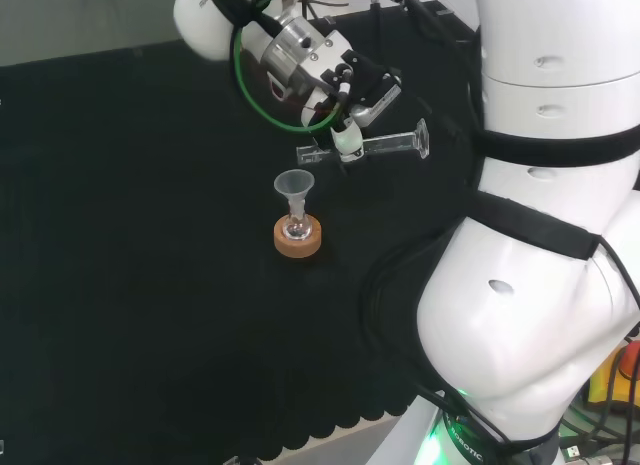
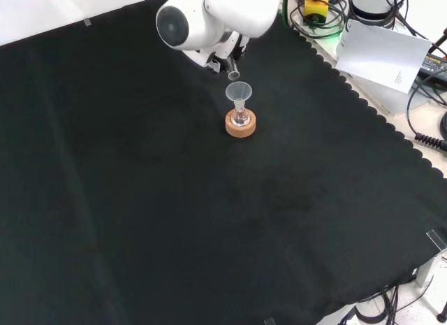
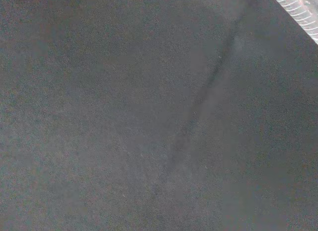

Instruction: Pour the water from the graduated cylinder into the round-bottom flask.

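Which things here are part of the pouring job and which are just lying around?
Part of the job:
hand
measuring cylinder, held tipped on its side
funnel
flask on its cork ring

Just lying around:
white paper
cables at the bench edge

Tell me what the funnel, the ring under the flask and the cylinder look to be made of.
Funnel: translucent, milky, probably plastic.
Ring stand: matte tan, grainy, looks like cork.
Graduated cylinder, held sideways in the hand: clear and glossy with highlights; glass or clear plastic, hard to tell.
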Controlling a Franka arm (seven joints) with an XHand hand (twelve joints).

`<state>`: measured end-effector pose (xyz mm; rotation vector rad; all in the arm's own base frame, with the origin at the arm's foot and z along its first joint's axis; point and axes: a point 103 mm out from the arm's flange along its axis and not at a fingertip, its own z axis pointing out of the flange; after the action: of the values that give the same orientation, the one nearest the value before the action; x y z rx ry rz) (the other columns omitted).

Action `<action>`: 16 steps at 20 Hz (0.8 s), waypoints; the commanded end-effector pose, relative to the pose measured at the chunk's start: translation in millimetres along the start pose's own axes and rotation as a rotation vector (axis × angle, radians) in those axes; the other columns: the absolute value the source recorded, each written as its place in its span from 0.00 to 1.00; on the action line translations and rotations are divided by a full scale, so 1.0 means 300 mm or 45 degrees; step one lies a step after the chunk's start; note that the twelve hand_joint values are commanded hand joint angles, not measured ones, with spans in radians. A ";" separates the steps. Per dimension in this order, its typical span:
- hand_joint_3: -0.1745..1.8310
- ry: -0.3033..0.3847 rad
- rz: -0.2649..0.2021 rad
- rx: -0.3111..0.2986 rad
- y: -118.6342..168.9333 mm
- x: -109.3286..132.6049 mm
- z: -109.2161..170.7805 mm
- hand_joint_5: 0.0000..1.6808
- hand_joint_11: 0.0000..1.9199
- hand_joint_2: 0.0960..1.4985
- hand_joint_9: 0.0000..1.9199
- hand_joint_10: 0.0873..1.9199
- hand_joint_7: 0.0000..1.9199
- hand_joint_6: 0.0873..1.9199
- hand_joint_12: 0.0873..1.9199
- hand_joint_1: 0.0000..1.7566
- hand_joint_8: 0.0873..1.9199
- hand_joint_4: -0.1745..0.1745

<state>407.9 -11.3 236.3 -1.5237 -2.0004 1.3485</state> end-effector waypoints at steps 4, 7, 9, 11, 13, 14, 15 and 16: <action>0.09 0.312 -0.213 -0.226 0.009 -0.060 0.035 0.61 0.59 0.76 0.68 0.06 0.46 0.41 0.37 0.77 0.60 0.28; 0.09 0.361 -0.253 -0.324 0.016 -0.075 0.041 0.61 0.59 0.76 0.68 0.06 0.46 0.41 0.37 0.77 0.60 0.28; 0.09 0.393 -0.272 -0.396 0.021 -0.086 0.042 0.61 0.59 0.76 0.68 0.06 0.46 0.41 0.37 0.77 0.61 0.28; 0.09 0.420 -0.285 -0.463 0.027 -0.096 0.043 0.61 0.59 0.76 0.68 0.06 0.46 0.41 0.37 0.77 0.61 0.28; 0.09 0.461 -0.304 -0.510 0.037 -0.108 0.043 0.61 0.59 0.76 0.68 0.06 0.46 0.41 0.37 0.77 0.61 0.28; 0.09 0.480 -0.312 -0.527 0.043 -0.113 0.044 0.61 0.59 0.76 0.68 0.06 0.46 0.41 0.37 0.77 0.61 0.28; 0.09 0.503 -0.320 -0.549 0.049 -0.119 0.044 0.61 0.59 0.76 0.68 0.06 0.46 0.41 0.37 0.77 0.61 0.29; 0.09 0.523 -0.329 -0.566 0.055 -0.124 0.044 0.61 0.59 0.76 0.68 0.06 0.46 0.41 0.37 0.77 0.61 0.29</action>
<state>419.6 -39.1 229.7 -1.4735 -2.1929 0.6468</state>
